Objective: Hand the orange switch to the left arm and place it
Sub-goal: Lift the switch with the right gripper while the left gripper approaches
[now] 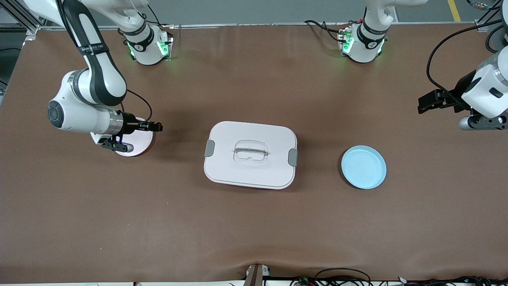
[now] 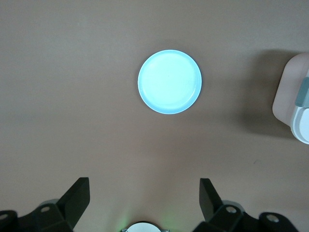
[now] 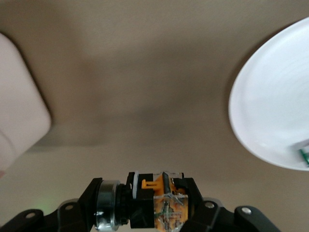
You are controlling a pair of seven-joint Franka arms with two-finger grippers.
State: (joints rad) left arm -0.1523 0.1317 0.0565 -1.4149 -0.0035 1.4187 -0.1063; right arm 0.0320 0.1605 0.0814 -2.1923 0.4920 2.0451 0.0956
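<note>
The right hand (image 1: 158, 127) is pinching the orange switch (image 3: 161, 203) between its fingers, hovering over the pink plate's (image 1: 137, 149) edge — beside the box (image 1: 251, 155). The left hand (image 2: 144, 200) is waiting spread wide, above the surface (image 1: 254, 222) near the blue plate (image 1: 364, 167).

Big table (image 1: 254, 222) covered in a matte brown mat, a bit wrinkled along the near edge, where there's a small bump in the middle. Loose black cables (image 1: 341, 276) are tangled just off that near edge, toward the left arm's end. Past the table's top edge there's grey floor (image 1: 258, 10) with a yellow line (image 1: 453, 10) painted on it, plus some aluminium framing (image 1: 20, 18) at the right arm's corner. Lighting is soft and even, only faint shadows.
</note>
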